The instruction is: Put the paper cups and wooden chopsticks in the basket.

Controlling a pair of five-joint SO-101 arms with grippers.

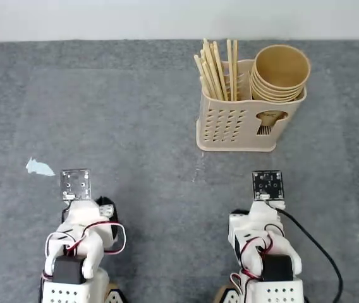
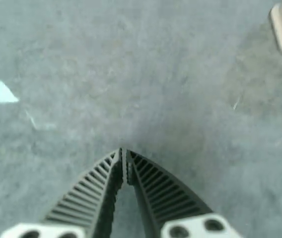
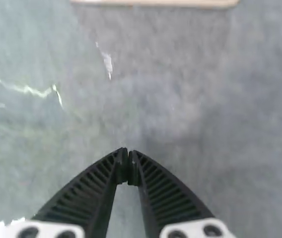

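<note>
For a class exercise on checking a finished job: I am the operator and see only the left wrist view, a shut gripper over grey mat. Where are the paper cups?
Observer: The paper cups sit stacked in the basket, in the compartment on the high view's right.
Operator: And the chopsticks?
Observer: The wooden chopsticks stand in the other compartment, beside the cups.
Operator: What about the right arm?
Observer: The right gripper is shut on nothing, above bare grey mat.
</note>
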